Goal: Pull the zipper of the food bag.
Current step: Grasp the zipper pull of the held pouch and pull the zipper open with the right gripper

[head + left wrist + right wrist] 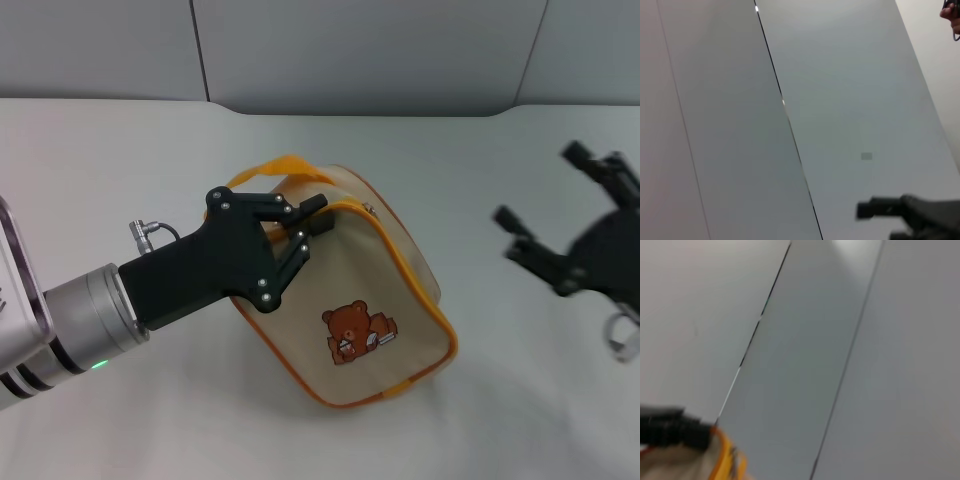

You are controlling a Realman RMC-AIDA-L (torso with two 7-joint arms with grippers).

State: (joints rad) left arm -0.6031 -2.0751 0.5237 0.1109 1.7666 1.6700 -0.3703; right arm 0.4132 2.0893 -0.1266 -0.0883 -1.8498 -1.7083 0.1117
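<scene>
Zipper pull (pixel 369 209) sits as a small silver tab on the orange band at the top right corner of the food bag (pixel 350 300), just past the left gripper's reach. Bag lies tipped on the white table (pixel 120 140), bear picture (pixel 355 334) facing up, orange handle (pixel 285 165) arching behind. Left gripper (pixel 310 222) rests on the bag's upper edge, fingertips (pixel 316 203) close together over the band; it is pinching fabric, not only pressing. Right gripper (pixel 530 240) hovers well apart to the right, prongs spread, grasping nothing. Best to keep the bag pinned firmly with the left, bring the right in onto the tab itself, not the handle, clamp squarely, then draw along the band's curve rather than straight outward, to avoid dragging the whole bag.
</scene>
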